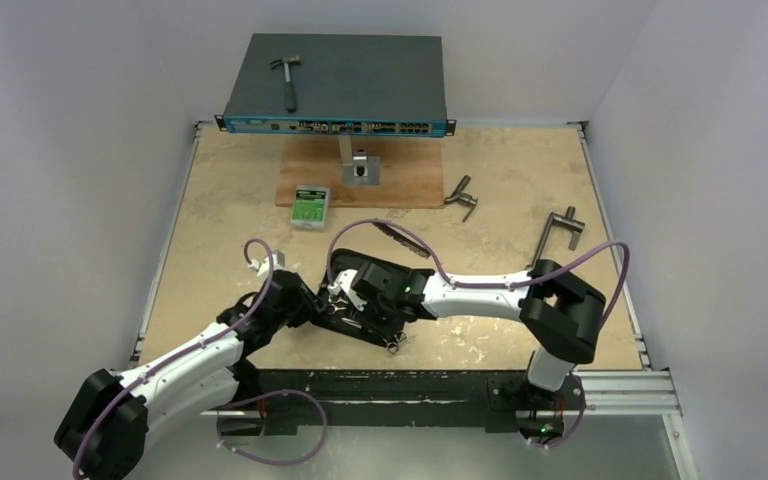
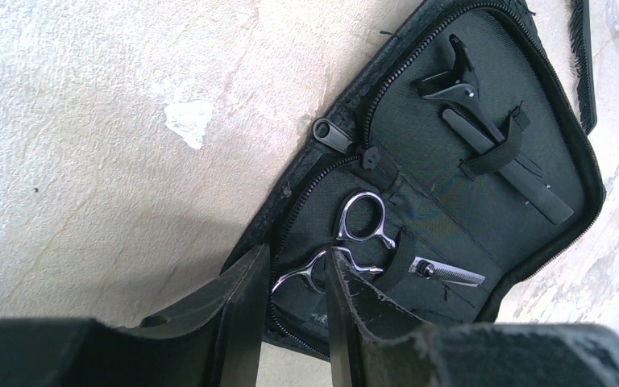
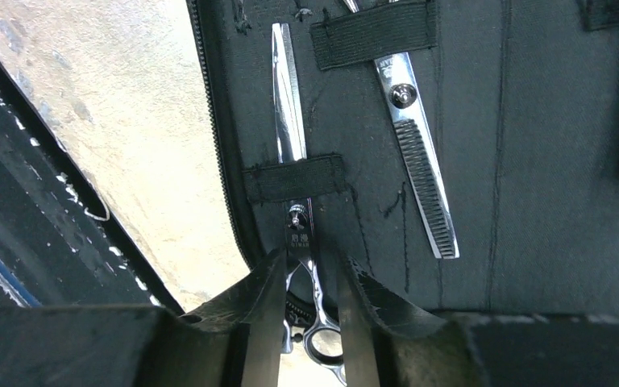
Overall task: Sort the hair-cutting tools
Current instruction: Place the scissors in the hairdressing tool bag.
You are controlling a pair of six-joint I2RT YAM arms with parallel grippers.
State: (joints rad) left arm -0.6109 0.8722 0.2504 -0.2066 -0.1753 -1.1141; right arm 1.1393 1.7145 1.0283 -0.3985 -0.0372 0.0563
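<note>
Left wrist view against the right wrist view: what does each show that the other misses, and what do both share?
Only the left wrist view shows the black clips strapped in the upper panel, the comb lying outside the black case, and the ring handles of the thinning scissors. Only the right wrist view shows the straight-bladed scissors under an elastic strap, with the right gripper straddling their shank, jaws apart. Both show the open case, the thinning scissors' toothed blade and the beige table.
</note>
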